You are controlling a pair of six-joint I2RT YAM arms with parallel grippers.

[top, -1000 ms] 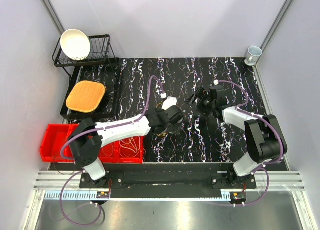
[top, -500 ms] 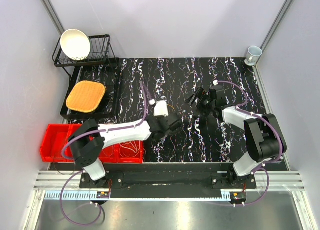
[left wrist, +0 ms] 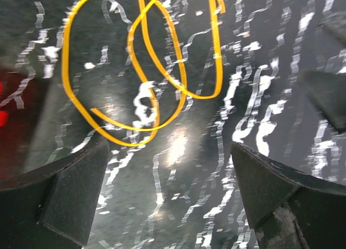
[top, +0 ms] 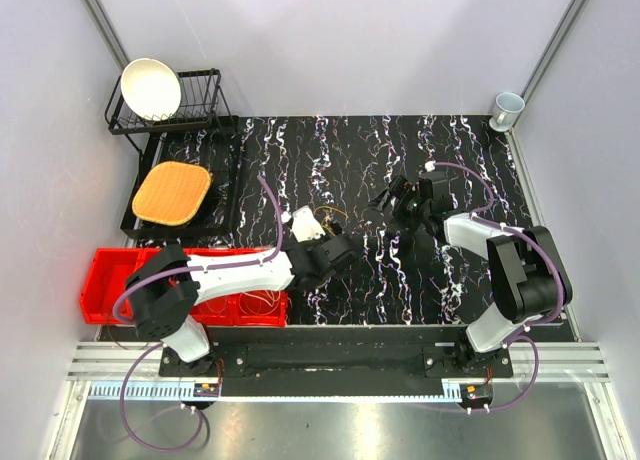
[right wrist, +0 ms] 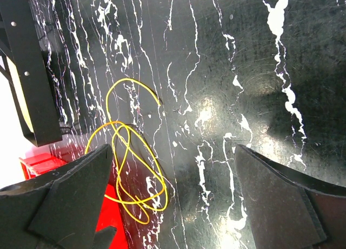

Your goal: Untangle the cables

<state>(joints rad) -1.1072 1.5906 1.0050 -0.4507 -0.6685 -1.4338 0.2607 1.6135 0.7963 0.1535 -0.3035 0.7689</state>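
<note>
Cables lie in orange-yellow loops on the black mat just ahead of the left gripper, which gapes wide and empty. The loops' tops are cut off and blurred. The right gripper is spread too, holding nothing. Thin wires in the red bin are hard to make out. The left arm has drawn back toward its base since a second ago.

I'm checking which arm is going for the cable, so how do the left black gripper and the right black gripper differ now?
The left black gripper has the looped yellow-orange cable close ahead of it, large in its wrist view; from the right black gripper the cable lies off to one side and looks smaller. From above, the left gripper is nearer the red bin than the right gripper. Both stand wide open, holding nothing.
</note>
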